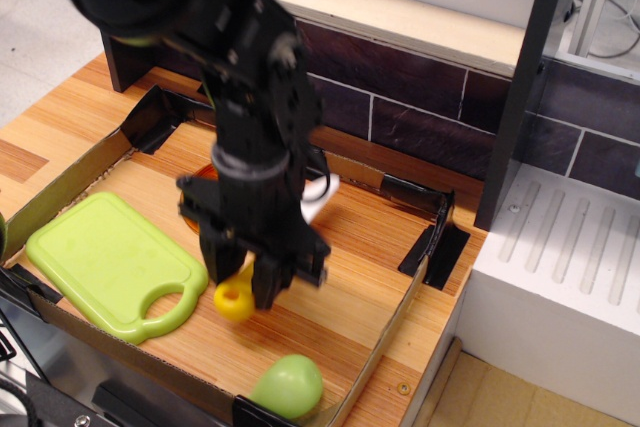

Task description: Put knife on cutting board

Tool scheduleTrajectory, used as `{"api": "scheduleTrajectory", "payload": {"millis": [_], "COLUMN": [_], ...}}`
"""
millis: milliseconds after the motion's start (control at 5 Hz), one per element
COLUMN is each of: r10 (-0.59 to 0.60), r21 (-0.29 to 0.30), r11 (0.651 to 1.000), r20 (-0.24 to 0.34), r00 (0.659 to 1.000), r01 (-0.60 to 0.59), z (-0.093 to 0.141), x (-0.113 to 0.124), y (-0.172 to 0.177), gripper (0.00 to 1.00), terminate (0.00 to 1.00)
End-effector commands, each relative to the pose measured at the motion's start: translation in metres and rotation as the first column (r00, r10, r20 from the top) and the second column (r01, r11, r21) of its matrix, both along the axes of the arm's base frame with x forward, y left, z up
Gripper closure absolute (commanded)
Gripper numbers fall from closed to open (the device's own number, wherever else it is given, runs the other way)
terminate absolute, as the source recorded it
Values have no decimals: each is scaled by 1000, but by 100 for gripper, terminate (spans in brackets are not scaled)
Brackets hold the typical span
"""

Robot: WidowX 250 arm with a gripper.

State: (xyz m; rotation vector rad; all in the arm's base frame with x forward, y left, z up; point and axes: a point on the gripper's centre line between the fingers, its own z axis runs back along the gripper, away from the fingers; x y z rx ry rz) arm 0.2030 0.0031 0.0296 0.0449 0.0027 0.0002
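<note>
Bulky matte-black arm (245, 97) with chunky joints, black claw (245, 282).

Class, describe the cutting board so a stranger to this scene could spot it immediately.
Start at the shallow cardboard-walled tray on the wooden counter and go to its left end, left of the black gripper. The cutting board lies flat there. It alone is a light green rounded rectangle with a loop handle cut-out, unlike the egg-shaped green lump.
</note>
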Motion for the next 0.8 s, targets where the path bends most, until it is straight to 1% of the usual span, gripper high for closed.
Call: {"api": "scheduleTrajectory", "payload": {"millis": [0,200,400,600], "r10": [17,206,432,588], "r21": [-27,-47,-89,-88], "r11": [1000,978,901,808], "r20": [177,205,130,43], "r00": [984,957,892,808], "r01": [-13,-201,-424,-583], "z": [45,60,70,67], "x": [18,10,-10,-24], "y": [4,17,36,45], "gripper": [100,100,100,100], "terminate": [0,0,0,0]}}
